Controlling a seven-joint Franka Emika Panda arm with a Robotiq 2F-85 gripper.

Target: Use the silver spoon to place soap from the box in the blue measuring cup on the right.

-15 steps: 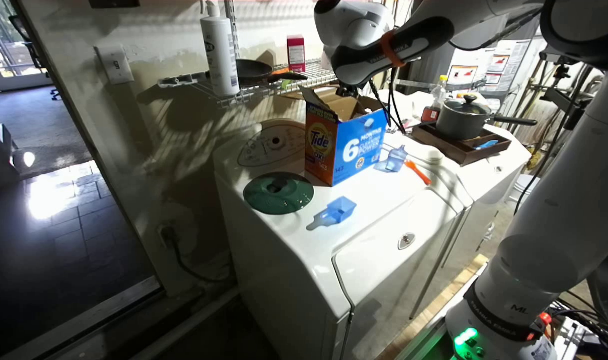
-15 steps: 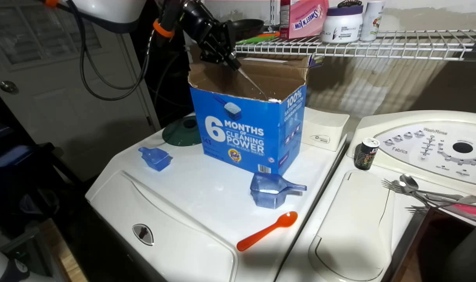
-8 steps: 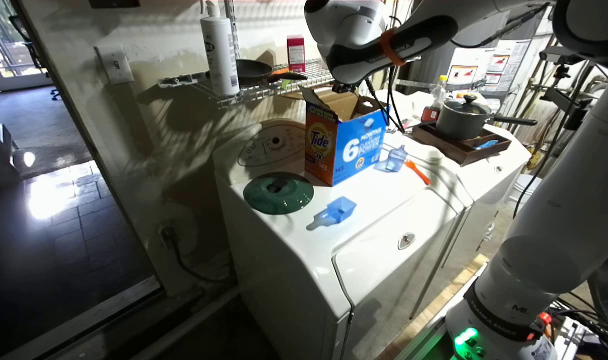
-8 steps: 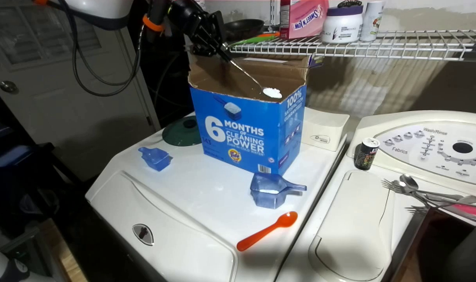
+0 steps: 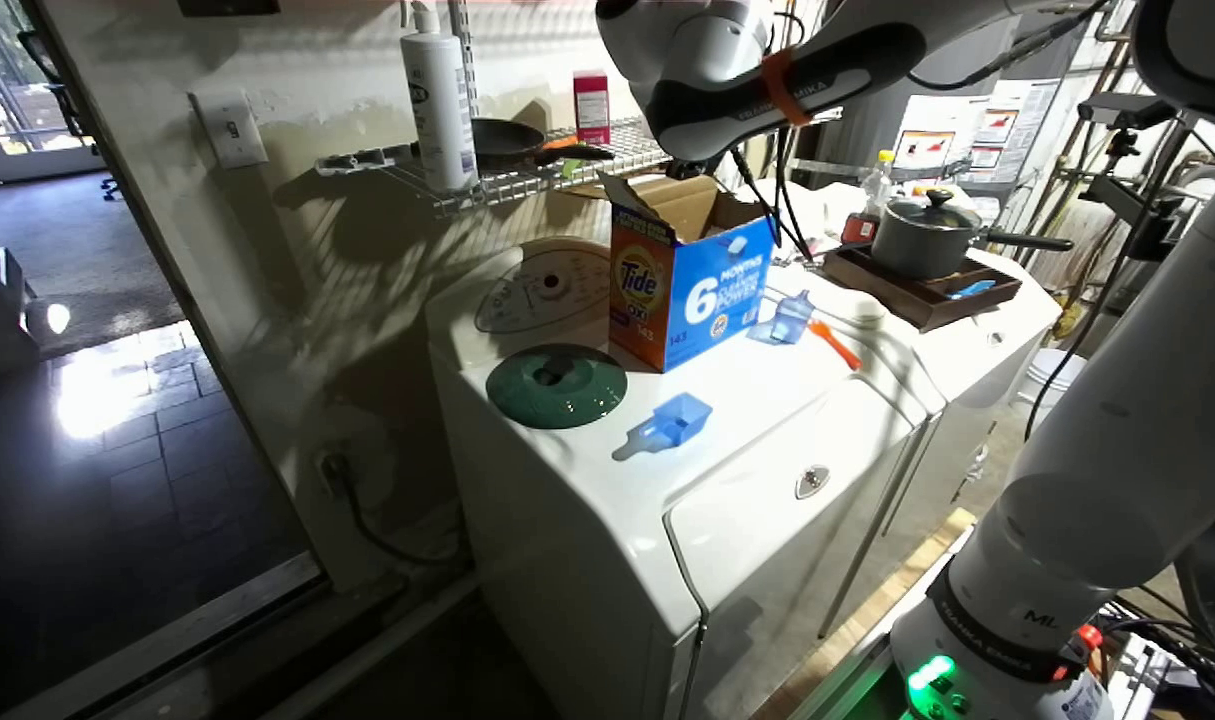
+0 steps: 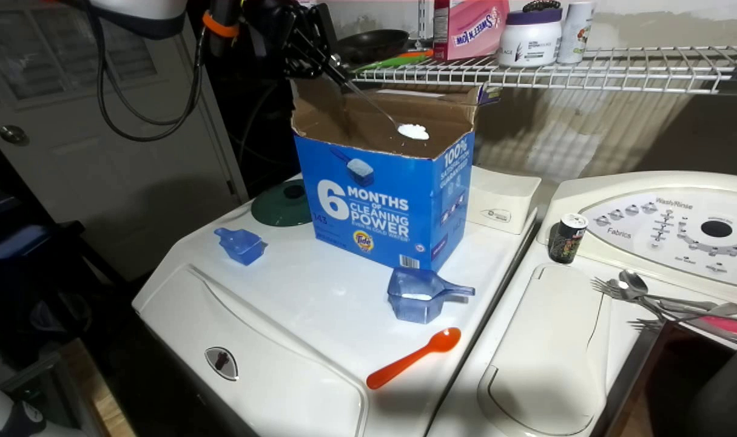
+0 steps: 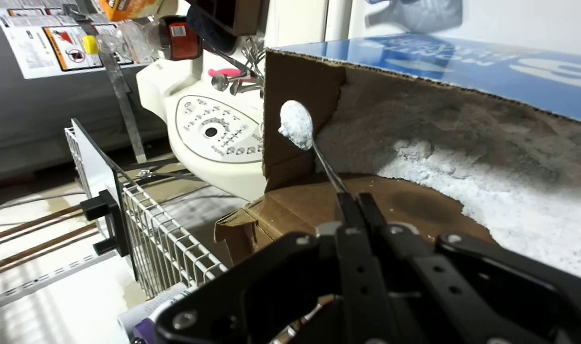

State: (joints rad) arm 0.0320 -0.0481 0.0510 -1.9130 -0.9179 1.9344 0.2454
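The thin handle of the silver spoon (image 7: 330, 172) is clenched in the gripper (image 7: 359, 203), whose tips are drawn together on it; in the wrist view the spoon's bowl is pointed toward eleven o'clock. A heap of white soap (image 6: 413, 132) is held in the bowl. In an exterior view the bowl is seen against the open top of the box (image 6: 374, 194), toward four o'clock from the gripper; whether it is held above or below the rim cannot be told. In the wrist view more soap is seen inside the box, between three and four o'clock from the bowl. The box is stood upright on a white machine (image 6: 319, 309). In an exterior view the blue measuring cup (image 6: 417, 308) is placed on that machine near the box, between five and six o'clock from it, with a white patch (image 6: 415, 297) seen in the cup. A second blue cup (image 6: 242, 246) is set at eight o'clock from the box, and an orange spoon (image 6: 407, 363) is laid at six from the measuring cup. In an exterior view a lidded pot (image 5: 922, 240) is rested on a wooden tray (image 5: 872, 293) at three o'clock from the box.
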